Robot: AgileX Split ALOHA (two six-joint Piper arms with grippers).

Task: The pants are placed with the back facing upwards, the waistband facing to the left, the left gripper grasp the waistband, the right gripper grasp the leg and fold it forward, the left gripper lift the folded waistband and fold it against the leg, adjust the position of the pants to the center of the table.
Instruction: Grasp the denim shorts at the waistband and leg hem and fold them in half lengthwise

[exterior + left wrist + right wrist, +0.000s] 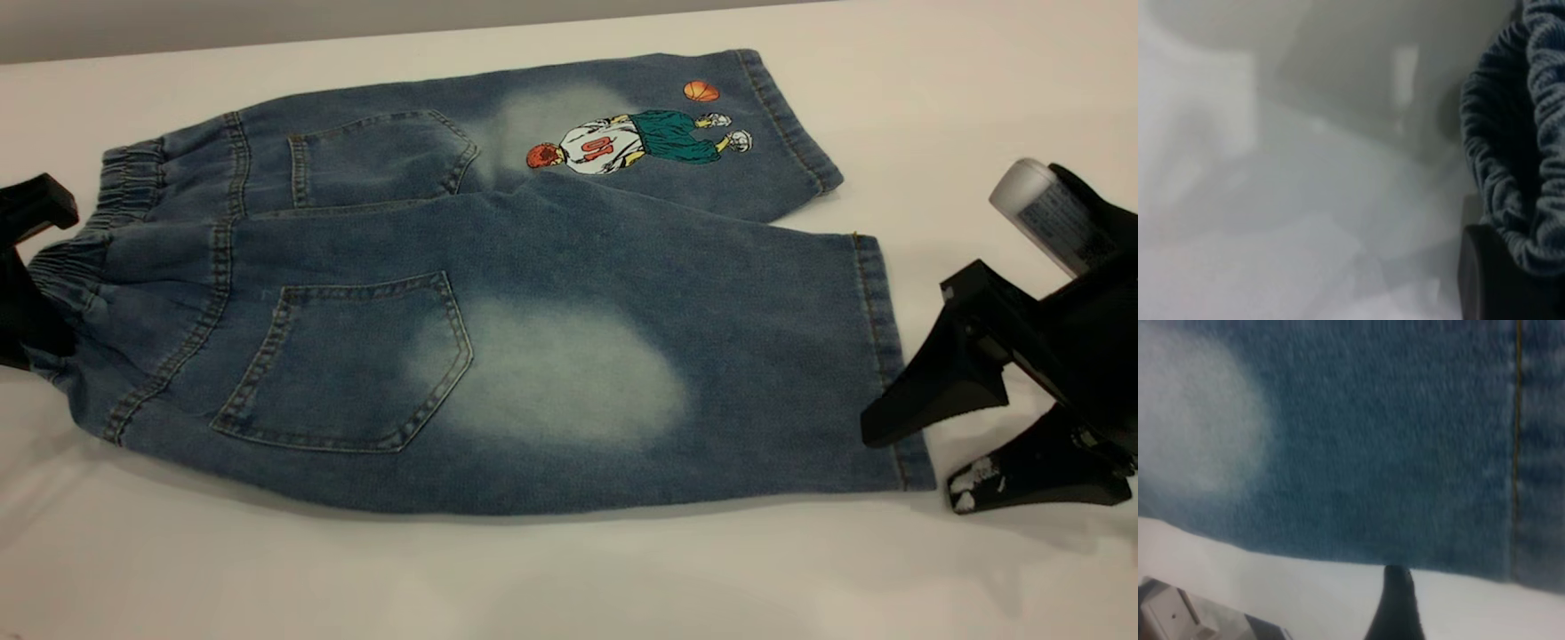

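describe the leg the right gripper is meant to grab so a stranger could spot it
On the white table lie blue denim pants. The leg is the nearer one, its hem beside the right gripper. It has only a pale faded patch, while the far leg carries a cartoon basketball player.

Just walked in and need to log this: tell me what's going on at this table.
A two-arm robot is starting to fold the pants, which lie flat, back up, on the table. The left tool is at the waistband, whose gathered edge sits against it. The right tool is open at the hem of the leg. Nothing is folded yet.
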